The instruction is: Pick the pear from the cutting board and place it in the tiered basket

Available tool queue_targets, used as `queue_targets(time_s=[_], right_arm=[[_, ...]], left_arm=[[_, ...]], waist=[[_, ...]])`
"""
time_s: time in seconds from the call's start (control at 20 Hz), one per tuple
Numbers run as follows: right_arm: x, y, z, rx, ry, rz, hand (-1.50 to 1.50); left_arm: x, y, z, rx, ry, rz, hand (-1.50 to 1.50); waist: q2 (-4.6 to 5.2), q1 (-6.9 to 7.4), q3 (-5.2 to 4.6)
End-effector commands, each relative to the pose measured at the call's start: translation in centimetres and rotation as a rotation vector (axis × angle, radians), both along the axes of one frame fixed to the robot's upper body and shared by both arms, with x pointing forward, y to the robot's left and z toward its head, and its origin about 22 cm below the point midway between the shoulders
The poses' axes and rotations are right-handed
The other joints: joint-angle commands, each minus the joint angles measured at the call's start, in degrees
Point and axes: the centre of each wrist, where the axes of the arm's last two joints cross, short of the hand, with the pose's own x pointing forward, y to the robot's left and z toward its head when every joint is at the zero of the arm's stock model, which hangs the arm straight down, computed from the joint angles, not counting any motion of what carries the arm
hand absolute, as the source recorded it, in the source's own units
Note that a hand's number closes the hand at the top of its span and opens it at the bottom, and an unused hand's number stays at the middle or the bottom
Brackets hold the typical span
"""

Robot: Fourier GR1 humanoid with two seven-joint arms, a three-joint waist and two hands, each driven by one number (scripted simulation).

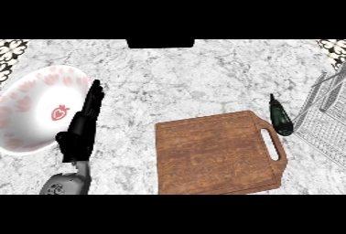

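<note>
1 cutting board, 1 plate, 1 dark object, 1 left hand

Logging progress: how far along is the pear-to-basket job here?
Done: the cutting board is bare, no pear on it. In hand: nothing; the left hand rests open beside the plate, and the right hand is out of view. Left: no pear shows in the wire basket; a dark green object lies beside it.
</note>
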Motion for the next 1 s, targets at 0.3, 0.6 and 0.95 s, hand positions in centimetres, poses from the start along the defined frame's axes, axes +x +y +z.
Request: queue_targets(time_s=[0.3, 0.6, 0.95], right_arm=[[2.6, 1.2, 3.5, 0.273, 0.172, 0.118, 1.50], [5.1, 2.9, 3.2, 0.270, 0.124, 0.061, 1.50], [8.4, 3.9, 1.8, 0.223, 0.069, 0.031, 1.50]], left_arm=[[0.0, 1.3, 1.1, 0.005, -0.018, -0.019, 0.00], [0.1, -2.1, -0.1, 0.009, -0.026, -0.034, 0.00], [0.2, -0.8, 0.2, -0.006, -0.033, -0.045, 0.00]], waist=[[0.25, 1.77, 0.07], [0.37, 1.89, 0.13], [0.43, 2.39, 0.14]])
